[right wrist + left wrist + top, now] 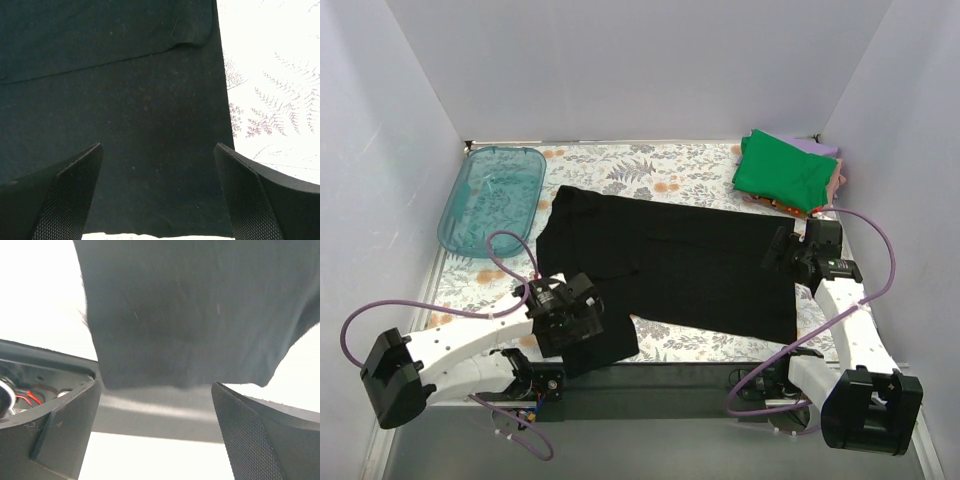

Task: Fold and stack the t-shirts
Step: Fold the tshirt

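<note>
The black t-shirt (670,262) lies partly folded, with one sleeve just ahead of the jaws of the left gripper (156,435) and its side edge below those of the right gripper (157,195). The folded green t-shirt (783,172) sits well beyond the right jaws.

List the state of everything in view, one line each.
black t-shirt: partly folded.
green t-shirt: folded, topmost at the far right.
lilac t-shirt: folded, under the green t-shirt.
teal tray: open side up at the far left, nothing in it.
left fingers: open, holding nothing, at the black t-shirt's near-left corner.
right fingers: open, holding nothing, over the black t-shirt's right edge.
</note>
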Available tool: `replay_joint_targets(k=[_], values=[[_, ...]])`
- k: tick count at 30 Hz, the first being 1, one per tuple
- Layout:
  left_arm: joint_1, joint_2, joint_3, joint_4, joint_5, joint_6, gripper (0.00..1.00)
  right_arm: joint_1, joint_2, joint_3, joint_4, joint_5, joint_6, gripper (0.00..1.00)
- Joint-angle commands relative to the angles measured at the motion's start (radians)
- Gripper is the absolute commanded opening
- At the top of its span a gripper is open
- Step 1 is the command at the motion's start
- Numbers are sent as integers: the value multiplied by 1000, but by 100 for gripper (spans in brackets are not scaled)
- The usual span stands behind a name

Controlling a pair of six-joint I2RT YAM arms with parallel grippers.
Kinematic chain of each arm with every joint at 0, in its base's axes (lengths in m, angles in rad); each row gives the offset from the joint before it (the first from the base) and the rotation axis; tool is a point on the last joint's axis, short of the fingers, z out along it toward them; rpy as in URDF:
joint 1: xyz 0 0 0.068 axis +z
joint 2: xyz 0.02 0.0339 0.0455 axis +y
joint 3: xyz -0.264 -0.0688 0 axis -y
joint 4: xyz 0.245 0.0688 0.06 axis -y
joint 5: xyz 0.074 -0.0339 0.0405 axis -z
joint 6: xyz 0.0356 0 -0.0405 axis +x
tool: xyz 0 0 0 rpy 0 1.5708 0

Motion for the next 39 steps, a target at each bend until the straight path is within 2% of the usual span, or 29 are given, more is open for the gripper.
replay_joint_targets(k=[1, 4, 8, 14, 17, 21, 22, 24, 25, 30, 32, 39], values=[[-90, -47, -36, 24, 68, -116, 92, -3, 11, -7, 14, -13, 5, 98], [-173, 3, -70, 97, 132, -96, 92, -3, 17, -23, 15, -1, 13, 98], [-257, 88, -47, 154, 131, -73, 92, -2, -21, -64, 14, -1, 38, 98], [-265, 128, -90, 216, 116, -42, 88, -3, -147, -145, 14, 5, 114, 98], [-265, 163, -94, 213, 82, -48, 81, -3, -199, -168, 5, -2, 146, 99], [-259, 221, -84, 204, 51, -62, 66, -3, -283, -207, -23, -12, 218, 98], [-257, 232, -79, 184, 45, -65, 53, -3, -299, -216, -46, -7, 231, 99], [-256, 253, -61, 162, 21, -73, 42, -3, -335, -218, -78, 14, 264, 98], [-256, 257, -58, 142, 14, -76, 30, -5, -348, -213, -119, 22, 278, 98], [-231, 261, -24, 82, -41, -90, 5, -3, -481, -263, -184, -40, 360, 98], [-218, 258, -18, 68, -49, -84, 0, -5, -516, -279, -205, -69, 378, 98], [-144, 238, 8, 44, -90, -58, 0, -3, -581, -312, -307, -129, 400, 98]])
